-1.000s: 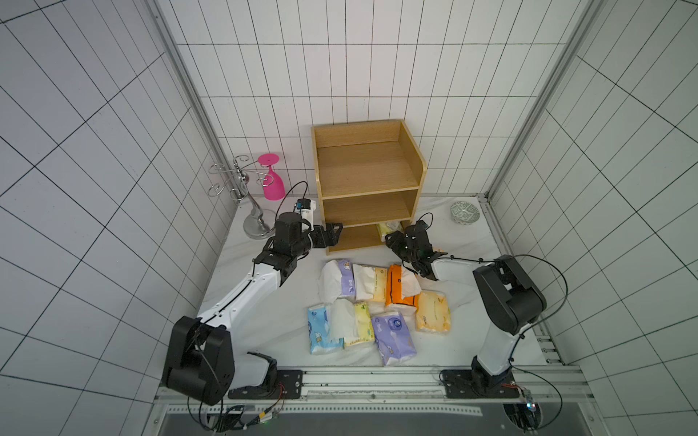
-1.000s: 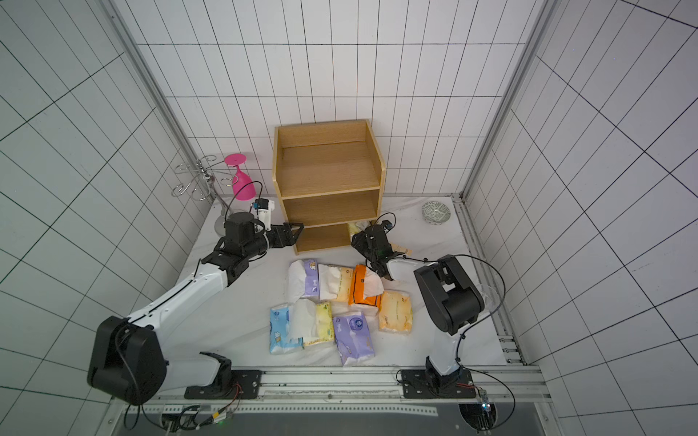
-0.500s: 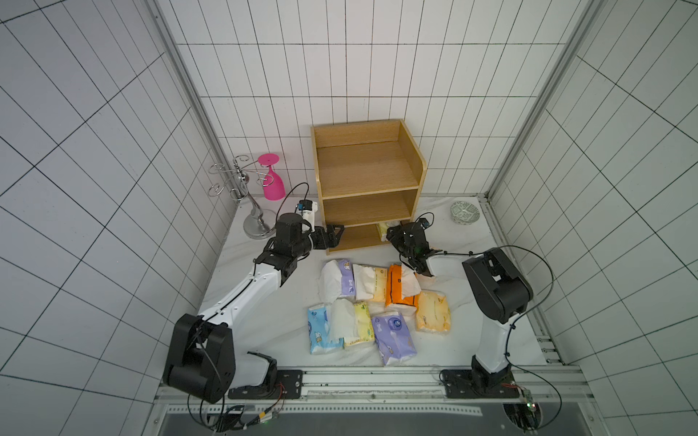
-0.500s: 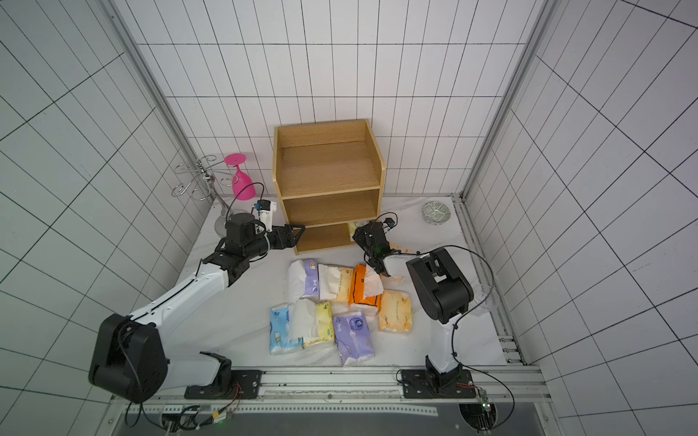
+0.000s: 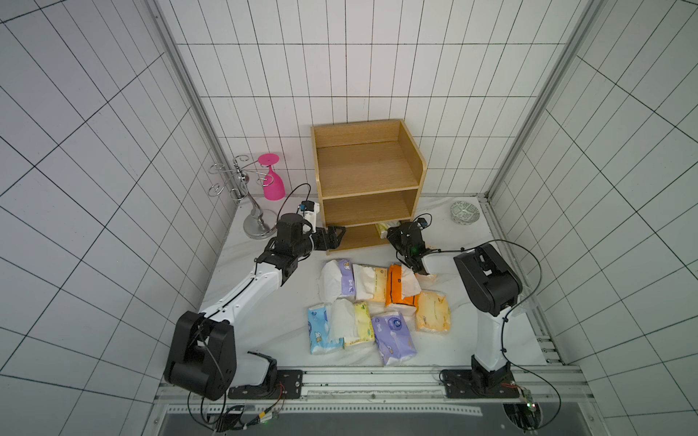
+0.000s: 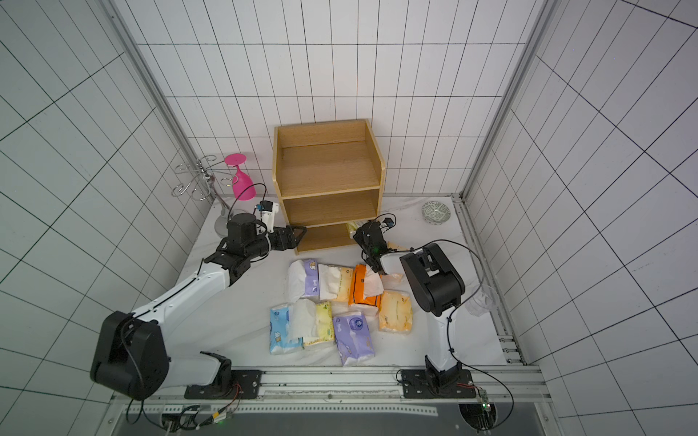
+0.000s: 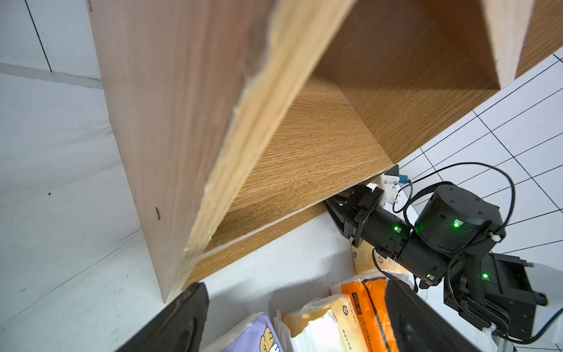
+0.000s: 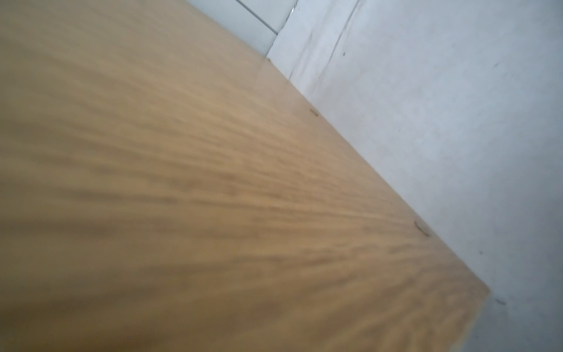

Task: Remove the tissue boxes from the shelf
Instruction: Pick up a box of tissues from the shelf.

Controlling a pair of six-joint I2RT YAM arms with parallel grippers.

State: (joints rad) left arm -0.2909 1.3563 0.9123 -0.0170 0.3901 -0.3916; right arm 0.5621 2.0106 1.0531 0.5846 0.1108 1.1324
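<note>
The left gripper (image 5: pixel 337 234), jaws apart and empty, hovers at the shelf's (image 5: pixel 364 170) lower left corner. The right gripper (image 5: pixel 393 231) reaches a yellow pack (image 5: pixel 382 226) at the right end of the bottom tier; its grip cannot be told. The other packs (image 5: pixel 393 336) lie on the white table (image 5: pixel 272 324), enclosed by white tiles (image 5: pixel 377 75).

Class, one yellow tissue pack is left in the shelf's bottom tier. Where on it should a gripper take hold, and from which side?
Probably the near end of the yellow pack, which shows at the open front of the shelf. Come in low and level from the front: the board above and the side wall block other approaches.
</note>
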